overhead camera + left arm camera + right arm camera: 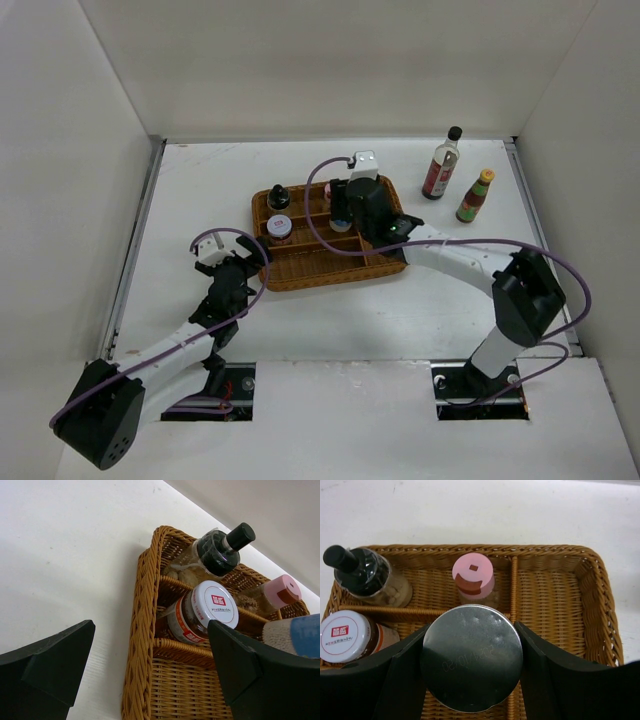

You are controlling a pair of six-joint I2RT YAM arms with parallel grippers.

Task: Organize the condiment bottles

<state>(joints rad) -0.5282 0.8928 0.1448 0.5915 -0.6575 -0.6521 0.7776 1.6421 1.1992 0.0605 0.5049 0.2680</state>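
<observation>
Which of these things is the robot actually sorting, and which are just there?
Being sorted: tall black-capped bottle, green-and-yellow-capped bottle, squat black-capped bottle, white-lidded jar, pink-capped bottle, white-and-blue canister.
Just there: wicker tray, white table.

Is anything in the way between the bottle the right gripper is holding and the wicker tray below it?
Nothing visible. The right gripper holds the white-and-blue bottle over the tray, above its dividers. The pink-capped bottle stands just beyond it. Directly underneath is hidden.

Faint stamped digits, perhaps a date, on the white-and-blue bottle (471, 665).
</observation>
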